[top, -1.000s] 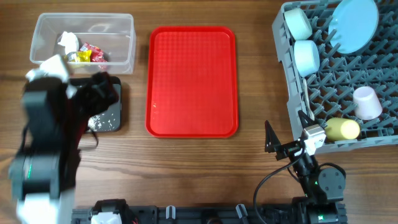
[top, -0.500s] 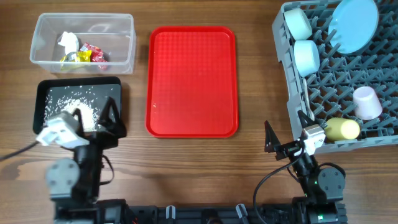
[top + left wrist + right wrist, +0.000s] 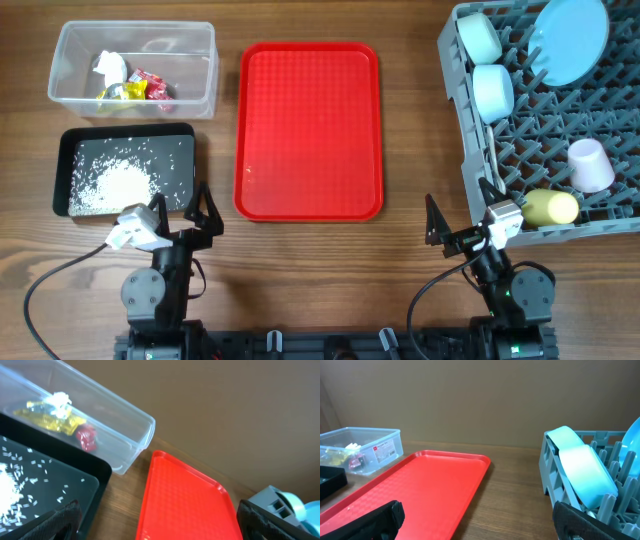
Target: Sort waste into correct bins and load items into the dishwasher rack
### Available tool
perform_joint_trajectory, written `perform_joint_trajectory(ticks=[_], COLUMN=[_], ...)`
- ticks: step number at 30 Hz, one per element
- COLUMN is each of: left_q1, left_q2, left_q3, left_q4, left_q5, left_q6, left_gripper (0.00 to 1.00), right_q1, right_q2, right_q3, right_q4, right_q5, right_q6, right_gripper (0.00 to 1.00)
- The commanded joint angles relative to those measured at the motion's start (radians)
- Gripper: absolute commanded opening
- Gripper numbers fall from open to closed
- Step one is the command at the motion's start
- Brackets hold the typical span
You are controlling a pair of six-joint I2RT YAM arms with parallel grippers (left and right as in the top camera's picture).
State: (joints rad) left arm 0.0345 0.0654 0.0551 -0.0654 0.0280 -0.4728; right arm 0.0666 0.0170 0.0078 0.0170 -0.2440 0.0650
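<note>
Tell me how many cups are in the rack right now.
2. The pink cup sits among the pegs toward the dishwasher rack's right side; the yellow cup lies at its near edge. Pegs could hide others.

My left end effector (image 3: 180, 205) and right end effector (image 3: 458, 207) are black with pointed fingers. Each carries a white block (image 3: 135, 228). Thin black cables (image 3: 35, 285) loop behind them.

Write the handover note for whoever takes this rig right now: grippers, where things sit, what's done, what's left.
Left gripper open, empty, in front of the black tray. Right gripper open, empty, by the rack's near corner.
Done: tissue and wrappers in the clear tub; rice in the black tray; two bowls, plate, pink cup, yellow cup in the rack.
Left: fork and spoon not visible, so check; pale speck on the red tray may be a grain.
</note>
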Motion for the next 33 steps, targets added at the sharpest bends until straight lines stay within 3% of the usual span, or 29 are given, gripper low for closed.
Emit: perform_joint_trajectory(ticks=[1,6,33], left_q1=[-0.005,-0.006,-0.006], left_q2=[-0.062,-0.063,-0.059], left_q3=[-0.05,-0.05,-0.05], left_q4=[0.002,-0.011,-0.01], left_q5=[0.005,0.005,0.005], left_q6=[0.134,0.262,0.253], left_gripper=[1.0,1.0,1.0], right_q1=[-0.005,-0.005,-0.005], right_q2=[-0.012,-0.012,-0.012], right_q3=[-0.003,-0.003,-0.003], right_q4=[0.006,0.006,0.006], right_q5=[-0.016,-0.016,-0.016], right_q6=[-0.01,-0.01,-0.01], right_gripper=[1.0,1.0,1.0])
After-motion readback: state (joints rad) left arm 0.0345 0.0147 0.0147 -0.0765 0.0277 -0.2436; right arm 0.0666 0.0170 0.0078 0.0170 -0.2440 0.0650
